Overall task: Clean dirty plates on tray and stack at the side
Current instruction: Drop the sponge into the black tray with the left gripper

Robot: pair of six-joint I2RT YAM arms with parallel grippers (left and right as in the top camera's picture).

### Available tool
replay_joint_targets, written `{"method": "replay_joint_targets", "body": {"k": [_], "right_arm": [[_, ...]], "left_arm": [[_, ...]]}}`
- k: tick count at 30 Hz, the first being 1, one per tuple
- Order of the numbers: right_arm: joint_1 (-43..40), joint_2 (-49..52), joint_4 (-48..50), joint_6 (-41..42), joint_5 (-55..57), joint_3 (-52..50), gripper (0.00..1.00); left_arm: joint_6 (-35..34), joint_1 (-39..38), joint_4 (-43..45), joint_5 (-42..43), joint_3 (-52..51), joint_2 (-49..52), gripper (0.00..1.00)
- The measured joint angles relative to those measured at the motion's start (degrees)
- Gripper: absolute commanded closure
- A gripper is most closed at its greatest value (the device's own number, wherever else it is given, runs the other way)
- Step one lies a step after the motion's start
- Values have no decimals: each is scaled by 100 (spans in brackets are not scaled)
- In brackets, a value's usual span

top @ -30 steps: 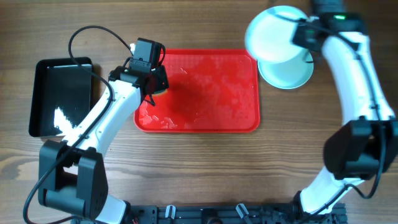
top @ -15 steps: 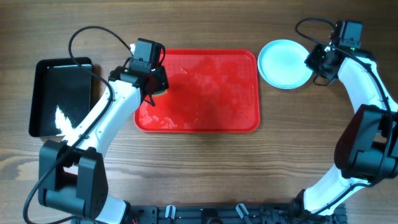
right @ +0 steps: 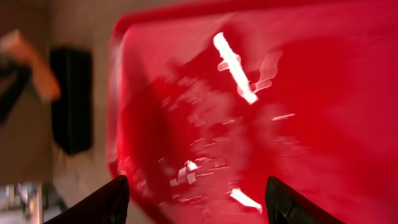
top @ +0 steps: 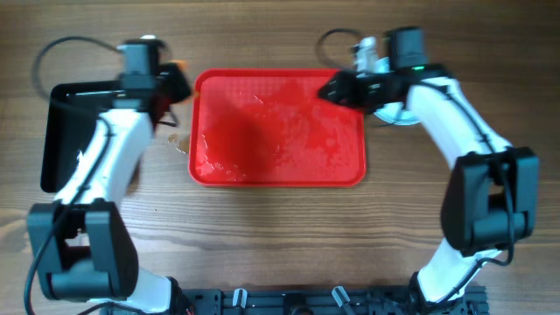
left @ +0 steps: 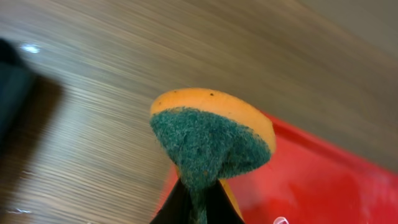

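Two grippers differ: the left gripper (top: 169, 80) clamps a round sponge (left: 211, 134), orange foam faced with fuzzy green scour, while the right gripper (top: 335, 89) hangs with fingers apart over the wet, textured red tray (top: 280, 162). Since half a second ago the left has swung off the tray toward the glossy black tray (top: 61, 140), and the right has come away from the pale plates (top: 398, 116) stacked beside the tray.

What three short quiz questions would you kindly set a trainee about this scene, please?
1. True or false: a plate lies on the red tray.
2. What does the left gripper hold? A, sponge; B, plate; C, nothing.
3. Fill in: the fingers of the right gripper are ___.
Key: 1 false, the plates sit beside the tray. 2 A. 3 open.
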Motion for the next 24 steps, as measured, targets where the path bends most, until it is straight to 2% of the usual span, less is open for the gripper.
{"method": "replay_joint_targets", "body": {"k": [3, 7, 9, 12, 13, 14, 15, 17, 18, 20, 24], "right_arm": [[734, 0, 35, -4, 404, 0, 23], [1436, 0, 35, 46, 1123, 0, 23], [1681, 0, 39, 195, 1425, 0, 23], [1906, 0, 109, 505, 1674, 0, 16], [1926, 0, 122, 549, 1725, 0, 15], [1934, 0, 125, 608, 1762, 0, 12], [1932, 0, 118, 649, 1790, -2, 8], [1932, 0, 74, 697, 1840, -2, 2], [1932, 0, 48, 741, 1847, -2, 1], [1932, -11, 7, 763, 1860, -2, 0], [1919, -431, -586, 761, 2015, 13, 0]], "left_arm": [[2, 848, -4, -114, 2, 0, 96], [0, 1930, -197, -323, 0, 0, 96], [-7, 2382, -387, -398, 2, 2, 96], [-17, 2717, -509, -409, 2, 142, 95], [-17, 2736, -514, -407, 2, 236, 86], [-20, 2736, -522, -387, 2, 339, 60], [-50, 2734, -540, -382, 0, 457, 52], [-42, 2717, -551, -317, 0, 680, 44], [-79, 2715, -555, -258, 0, 778, 37], [-76, 2715, -514, -96, -2, 835, 30], [-83, 2715, -450, 409, -7, 713, 27]]}}
